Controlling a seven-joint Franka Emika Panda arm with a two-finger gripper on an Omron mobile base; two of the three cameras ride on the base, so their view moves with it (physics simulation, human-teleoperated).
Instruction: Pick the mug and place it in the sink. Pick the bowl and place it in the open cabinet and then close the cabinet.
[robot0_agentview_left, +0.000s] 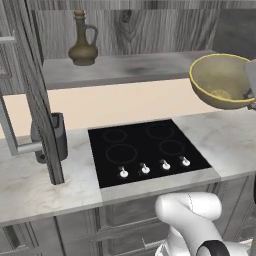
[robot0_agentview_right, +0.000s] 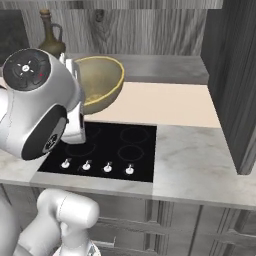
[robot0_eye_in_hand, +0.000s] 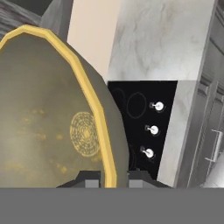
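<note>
The bowl (robot0_agentview_left: 221, 80) hangs tilted at the upper right of the left base view, above the surface (robot0_agentview_left: 225, 140) and right of the cooktop (robot0_agentview_left: 150, 150), level with the cabinet shelf (robot0_agentview_left: 125, 70). The end effector (robot0_eye_in_hand: 113, 177) is clamped on its rim, one finger inside and one outside, as the hand view shows at bottom centre. The bowl looks like rigid, glazed ceramic: likely weighty, slippery and breakable, so a rim pinch seems the sensible hold, though it may swing. A brown jug (robot0_agentview_left: 83, 42) stands on the shelf's left end.
</note>
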